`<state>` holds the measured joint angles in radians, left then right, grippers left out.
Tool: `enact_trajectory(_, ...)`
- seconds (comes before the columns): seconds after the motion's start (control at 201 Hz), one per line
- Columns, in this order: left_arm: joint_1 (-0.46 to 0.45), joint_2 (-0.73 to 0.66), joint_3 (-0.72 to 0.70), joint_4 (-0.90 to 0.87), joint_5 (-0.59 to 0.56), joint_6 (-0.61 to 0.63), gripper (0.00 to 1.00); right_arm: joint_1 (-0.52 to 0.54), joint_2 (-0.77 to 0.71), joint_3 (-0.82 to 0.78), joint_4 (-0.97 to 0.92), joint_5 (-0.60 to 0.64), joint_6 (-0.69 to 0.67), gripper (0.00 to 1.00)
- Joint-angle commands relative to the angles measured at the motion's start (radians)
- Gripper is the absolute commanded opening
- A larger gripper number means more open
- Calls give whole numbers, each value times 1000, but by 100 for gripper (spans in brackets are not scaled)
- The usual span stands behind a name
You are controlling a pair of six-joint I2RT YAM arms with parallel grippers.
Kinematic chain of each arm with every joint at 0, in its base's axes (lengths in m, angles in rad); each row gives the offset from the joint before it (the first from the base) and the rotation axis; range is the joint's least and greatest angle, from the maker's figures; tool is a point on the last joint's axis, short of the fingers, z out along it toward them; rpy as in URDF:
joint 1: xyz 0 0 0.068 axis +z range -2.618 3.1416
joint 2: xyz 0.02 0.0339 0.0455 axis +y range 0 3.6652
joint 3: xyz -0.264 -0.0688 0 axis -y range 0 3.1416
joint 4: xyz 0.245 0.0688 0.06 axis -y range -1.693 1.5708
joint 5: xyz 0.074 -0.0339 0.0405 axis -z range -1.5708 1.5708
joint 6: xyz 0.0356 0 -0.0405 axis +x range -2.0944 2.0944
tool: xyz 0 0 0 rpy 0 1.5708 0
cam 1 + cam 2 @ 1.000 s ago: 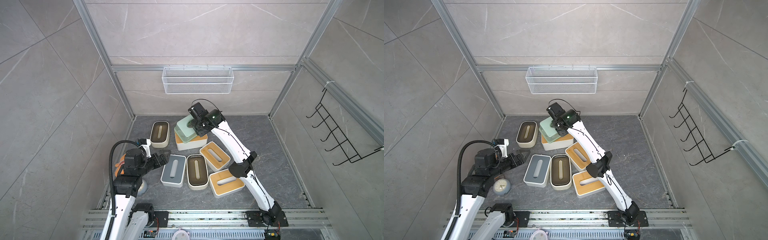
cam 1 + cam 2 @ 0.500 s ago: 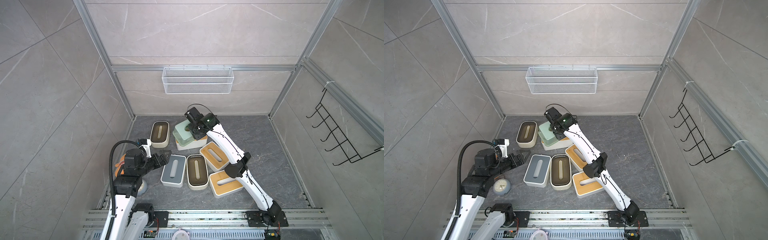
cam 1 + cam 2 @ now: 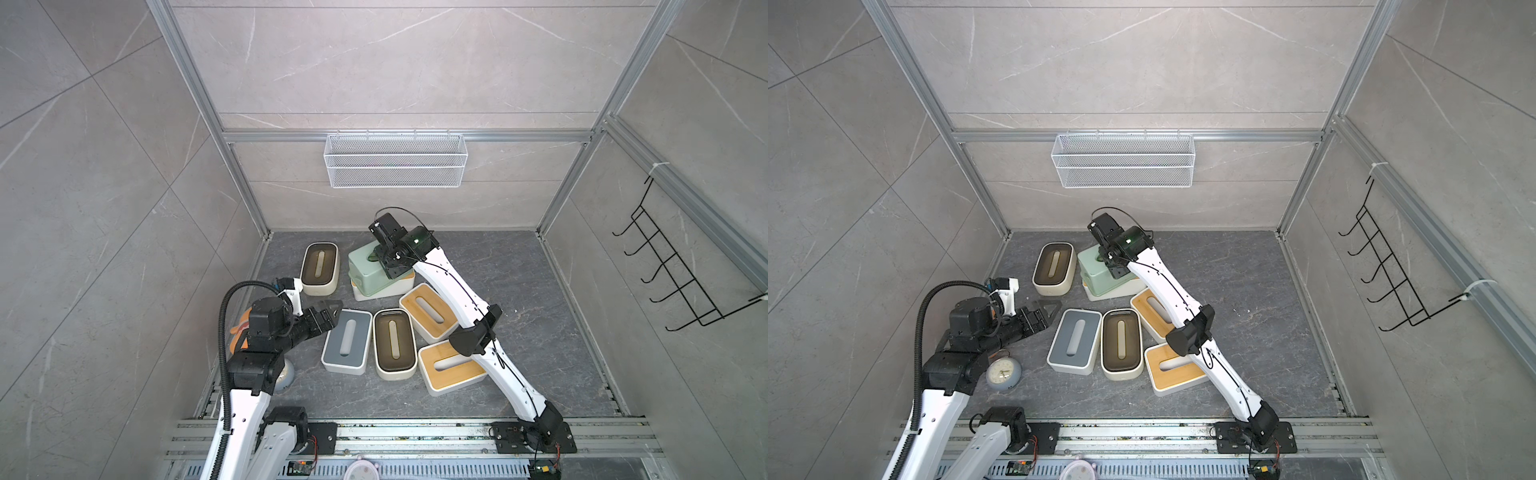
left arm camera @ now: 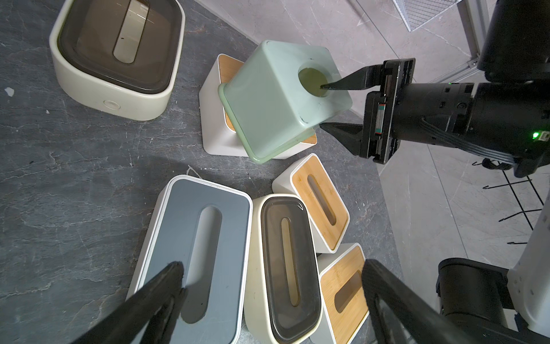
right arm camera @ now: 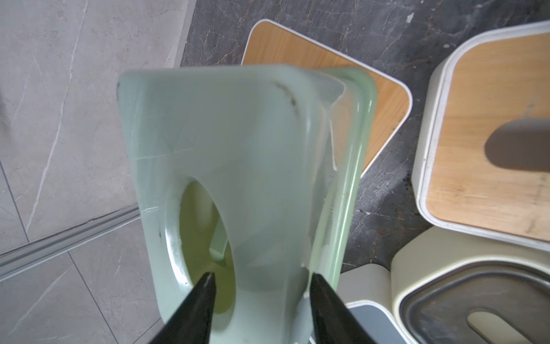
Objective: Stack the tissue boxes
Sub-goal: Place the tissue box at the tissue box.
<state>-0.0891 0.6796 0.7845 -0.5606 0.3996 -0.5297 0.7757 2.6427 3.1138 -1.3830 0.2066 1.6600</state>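
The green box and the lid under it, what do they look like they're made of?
The green box looks like moulded plastic, satin finish: uniform sage colour, rounded corners, dark scuffs. The lid beneath it looks like bamboo or light wood, unglossed, with fine straight grain; veneer possible.

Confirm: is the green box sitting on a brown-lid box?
No, in the left wrist view the green box rests askew on a bamboo-lid box, with bamboo showing past two of its edges.

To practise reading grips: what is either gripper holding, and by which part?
Nothing. The right gripper, jaws parted, straddles the sage green tissue box between opening and side; the left gripper is open, empty.
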Motion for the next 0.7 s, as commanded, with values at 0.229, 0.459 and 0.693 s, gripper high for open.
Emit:
enact_trajectory(0.229,6,-6,-1,21,20,20,98,2,-20,52,10,39,-60,65)
enact_trajectory(0.459,6,-6,4,10,5,25,100,5,-69,52,18,50,-119,72)
enact_trajectory(0.693,6,-6,4,7,-3,25,100,13,-127,52,32,66,-207,76)
